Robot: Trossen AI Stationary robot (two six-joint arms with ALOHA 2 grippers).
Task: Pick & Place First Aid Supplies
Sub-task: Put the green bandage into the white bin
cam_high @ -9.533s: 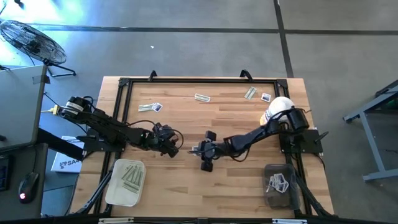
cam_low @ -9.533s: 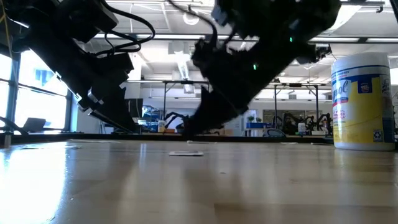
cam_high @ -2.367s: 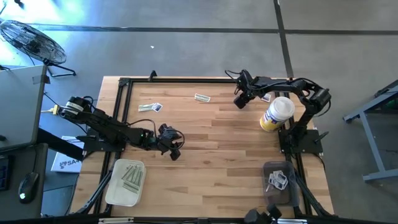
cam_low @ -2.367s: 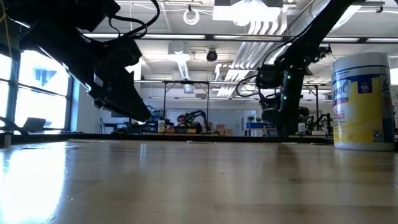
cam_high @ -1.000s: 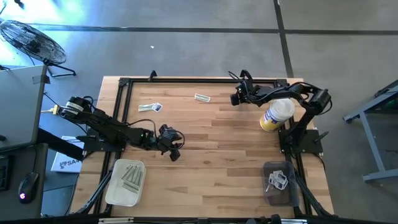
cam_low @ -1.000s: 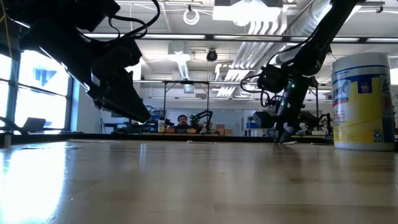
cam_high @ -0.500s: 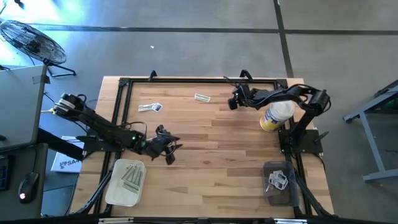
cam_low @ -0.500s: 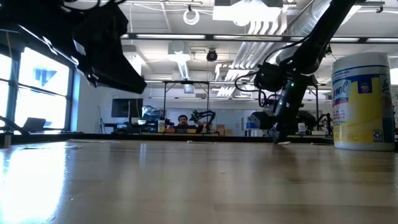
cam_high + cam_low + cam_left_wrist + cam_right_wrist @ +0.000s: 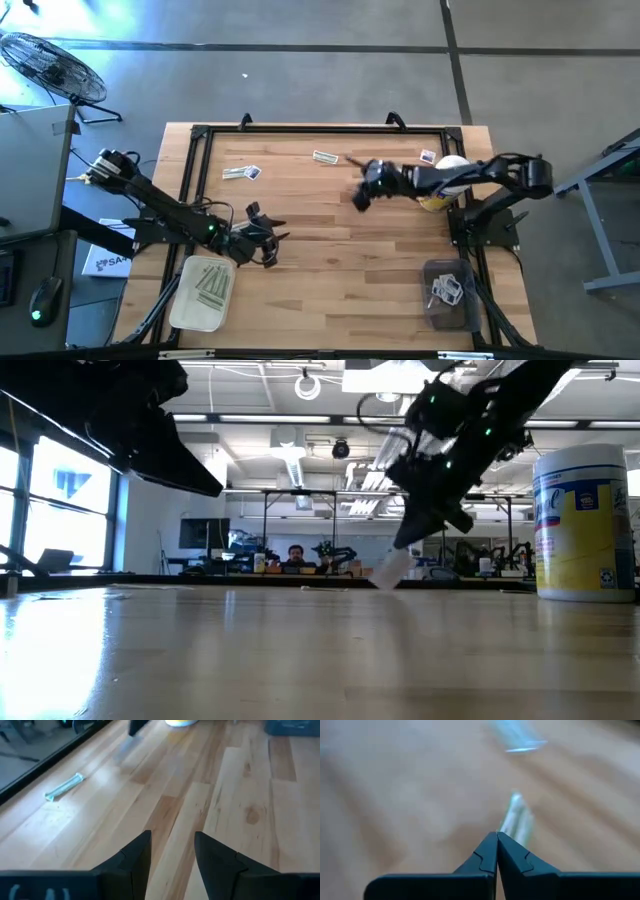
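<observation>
Left claw [image 9: 268, 240] hangs over the near-left part of the surface [image 9: 330, 270], its two dark fingers [image 9: 135, 857] standing apart with nothing between them; bare wood shows through the gap in the left wrist view. Just near of it, at the near-left corner, a pale tray [image 9: 190, 305] holds several narrow greenish-white strips [image 9: 211, 284] lying side by side. Along the far edge on the left rest a strip packet [image 9: 235, 172] and a small white square [image 9: 254, 171] with a dark mark, touching or nearly so. Farther right on the far edge lies another strip packet [image 9: 324, 157].

Right claw [image 9: 358, 195] is over the middle of the surface, right of centre, raised off the wood. Its fingers are pressed together on one end of a narrow pale greenish-white strip [image 9: 515, 817], which hangs down from the tips in the low view [image 9: 392, 568]. Behind the arm stands the yellow bottle [image 9: 583, 525] with a white cap, and a small white square [image 9: 428, 156] lies at the far right. A dark bin [image 9: 448, 305] at the near right holds white packets [image 9: 446, 291].
</observation>
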